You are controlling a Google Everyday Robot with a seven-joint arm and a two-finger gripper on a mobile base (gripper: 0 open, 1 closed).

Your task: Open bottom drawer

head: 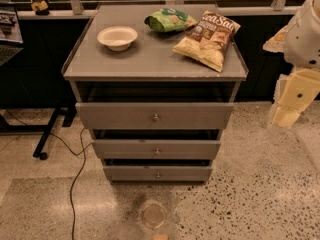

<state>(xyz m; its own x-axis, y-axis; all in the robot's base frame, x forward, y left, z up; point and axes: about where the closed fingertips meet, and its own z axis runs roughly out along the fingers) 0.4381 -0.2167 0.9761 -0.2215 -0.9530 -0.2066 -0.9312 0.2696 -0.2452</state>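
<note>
The grey cabinet [80, 74] stands in the middle of the view with three drawers stacked down its front. The bottom drawer [130, 173] is the slimmest front, just above the floor, with a small round metal knob [158, 174] at its centre. Its front lies about flush with the middle drawer [125, 149] above it. My arm hangs at the right edge, and my gripper [284, 117] is its cream lower end, to the right of the cabinet and higher than its top, well apart from the bottom drawer.
On the cabinet top lie a white bowl [117, 37], a green chip bag [170, 20] and a brown chip bag [207, 39]. A black cable [75, 184] runs over the floor at left beside a desk leg [50, 134]. A round floor fitting [153, 215] sits before the cabinet.
</note>
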